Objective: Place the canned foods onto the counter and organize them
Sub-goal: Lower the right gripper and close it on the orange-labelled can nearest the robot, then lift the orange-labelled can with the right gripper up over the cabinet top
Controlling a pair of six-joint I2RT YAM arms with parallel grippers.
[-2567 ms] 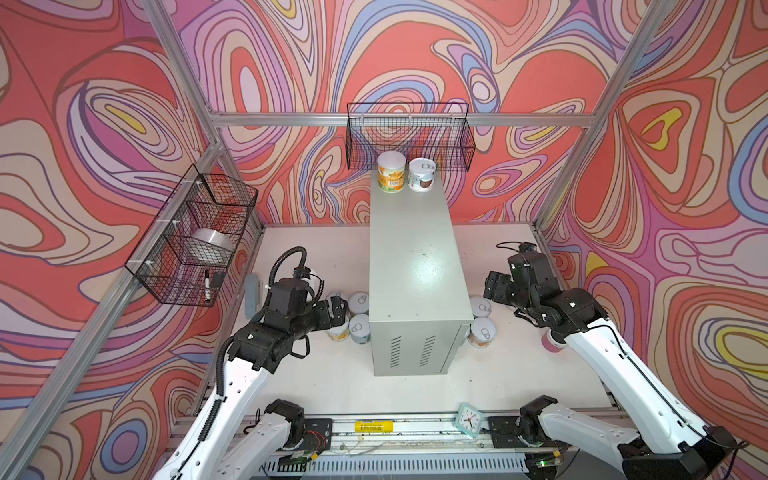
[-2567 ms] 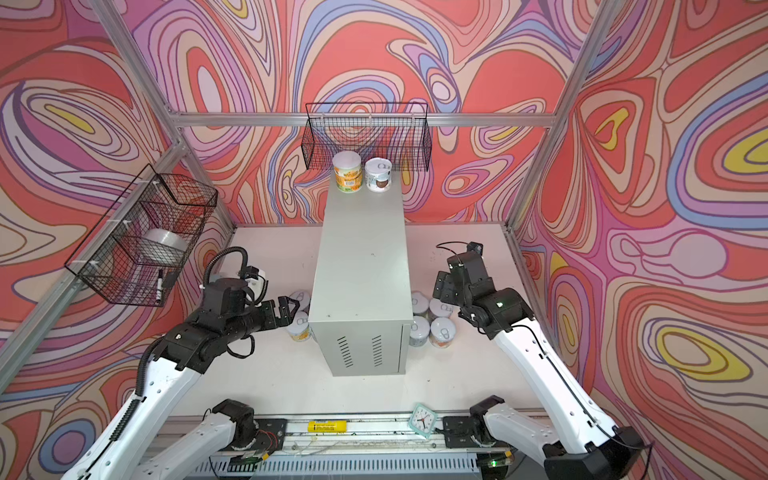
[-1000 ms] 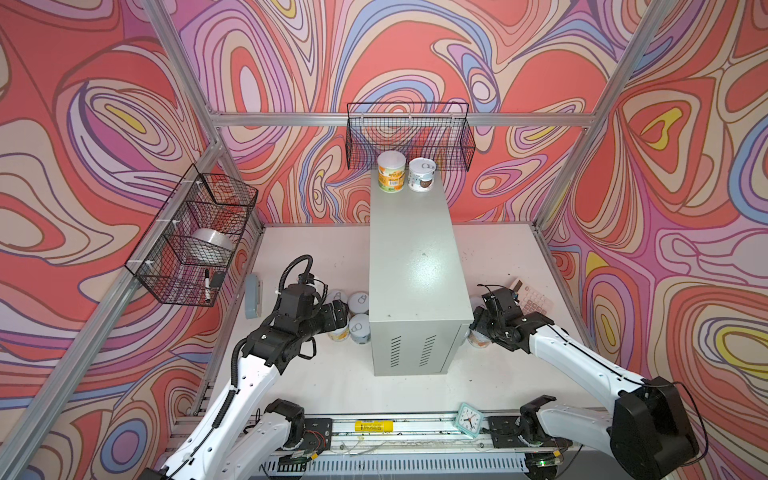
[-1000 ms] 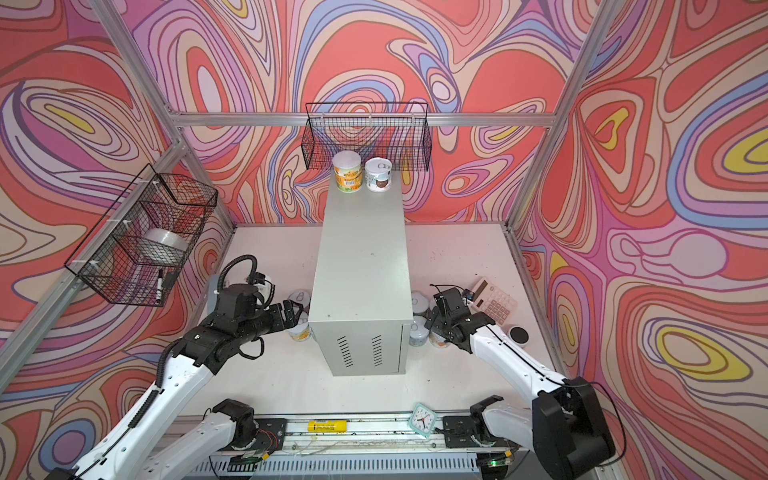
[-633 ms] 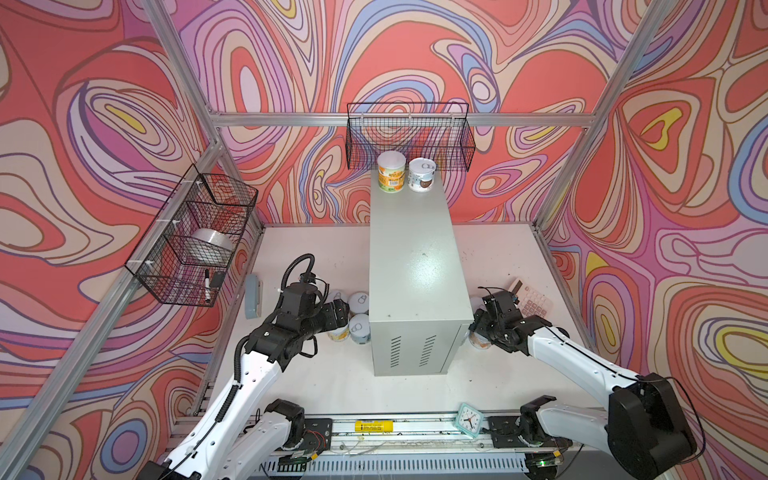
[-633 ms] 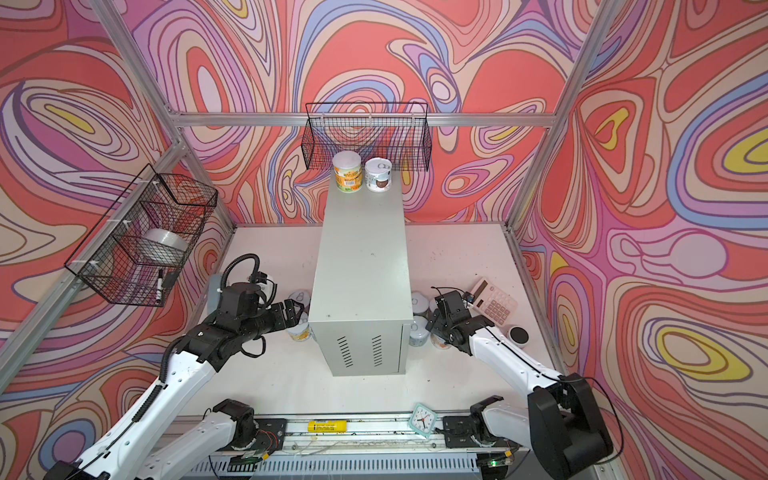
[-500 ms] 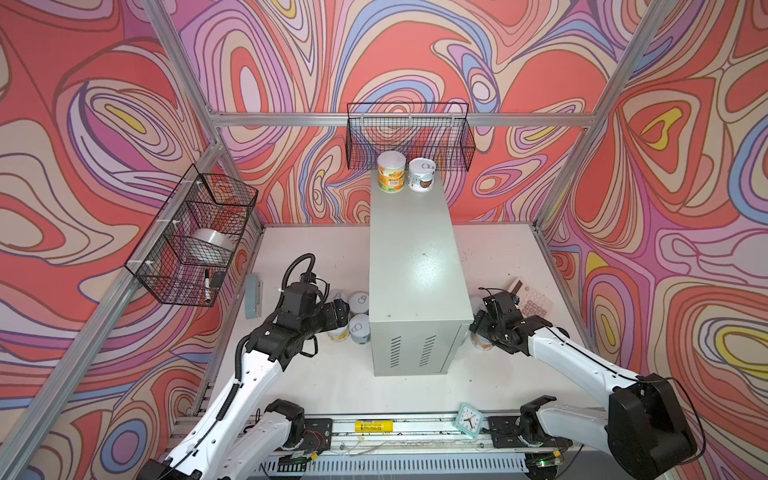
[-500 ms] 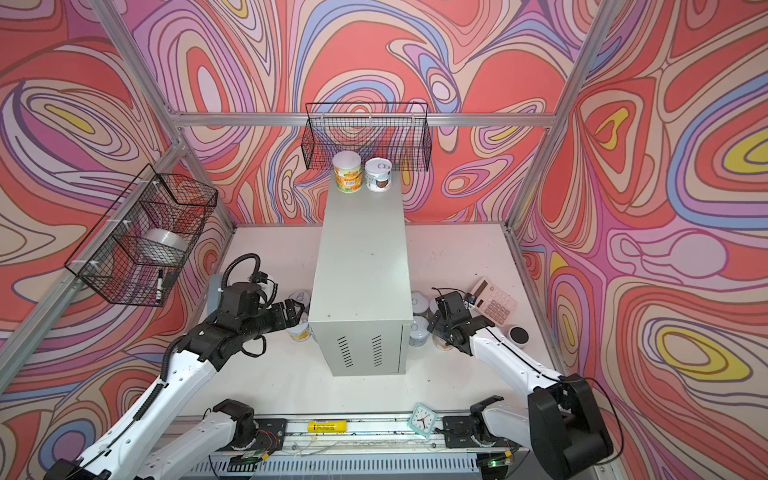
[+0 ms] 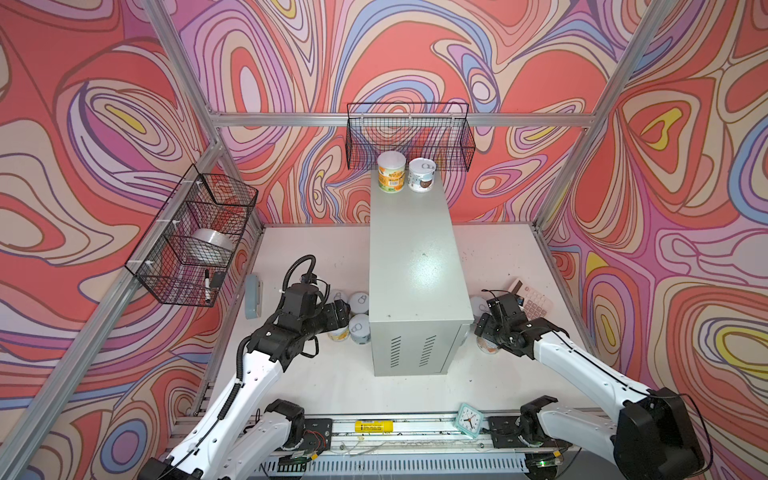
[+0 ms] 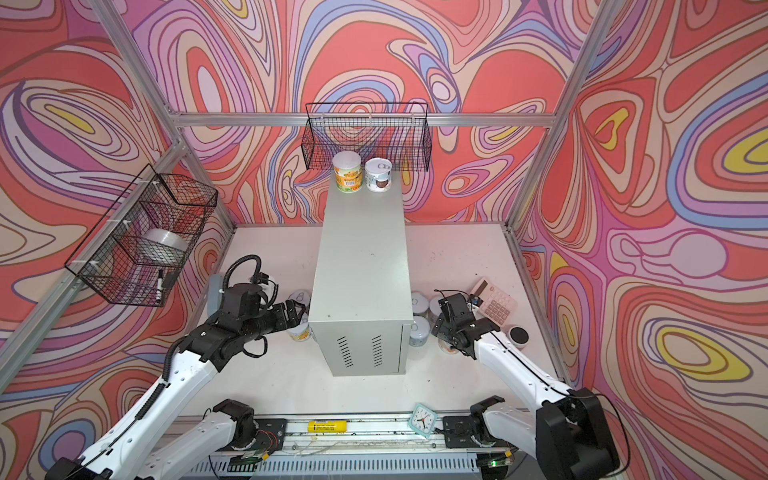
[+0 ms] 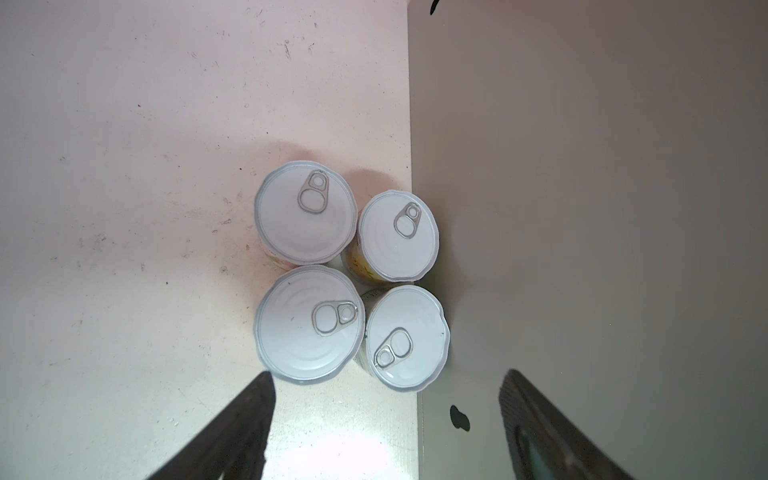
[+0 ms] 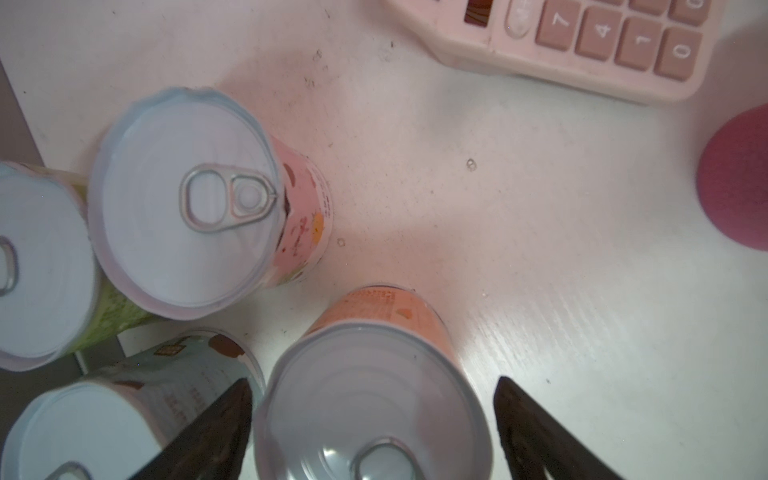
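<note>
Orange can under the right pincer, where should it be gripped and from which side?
Grip the orange can across its round side wall, just below the lid rim, coming down from above: it stands upright and the open right pincer straddles it. One finger goes in the narrow gap beside the pale blue can.

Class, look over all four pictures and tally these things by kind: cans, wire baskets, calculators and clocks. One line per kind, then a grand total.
Cans: 10 (4 in the left wrist view, 4 in the right wrist view, 2 on the grey box)
Wire baskets: 2
Calculators: 1
Clocks: 1
Total: 14
</note>
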